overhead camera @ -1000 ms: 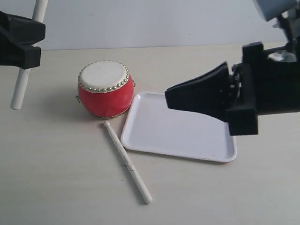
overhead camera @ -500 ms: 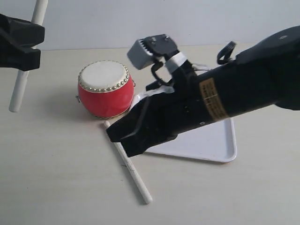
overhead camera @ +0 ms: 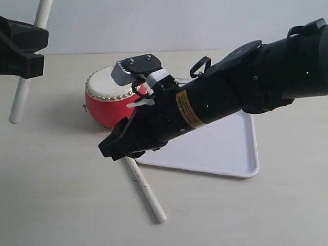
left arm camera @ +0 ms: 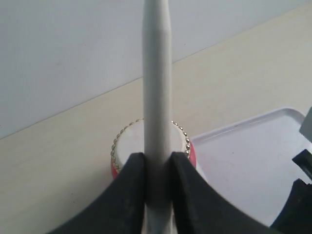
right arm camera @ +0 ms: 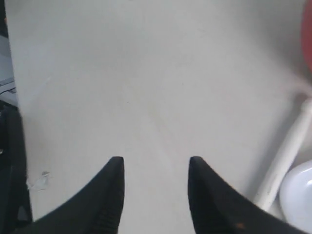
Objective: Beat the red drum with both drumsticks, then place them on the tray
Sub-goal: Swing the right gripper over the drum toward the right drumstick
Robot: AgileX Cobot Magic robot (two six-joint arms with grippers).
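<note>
The red drum (overhead camera: 101, 105) stands on the table left of the white tray (overhead camera: 225, 148). High at the far left, my left gripper (overhead camera: 29, 50) is shut on one drumstick (overhead camera: 21, 95), which hangs steeply with its lower end in the air. In the left wrist view that drumstick (left arm camera: 157, 73) runs between the pads of the left gripper (left arm camera: 158, 163), above the drum (left arm camera: 127, 146). The other drumstick (overhead camera: 147, 193) lies on the table in front of the drum. My right gripper (overhead camera: 109, 149) is low beside its far end, open and empty (right arm camera: 155, 163); the lying drumstick (right arm camera: 285, 156) is off to its side.
My right arm (overhead camera: 220, 100) stretches across the tray and hides the drum's right side. The tray (left arm camera: 243, 161) has nothing on its visible part. A pale wall runs behind the table (overhead camera: 61, 195).
The right arm swung from above the tray down and leftward to the lying drumstick's far end, and its jaws opened. The left arm and its stick have stayed still.
</note>
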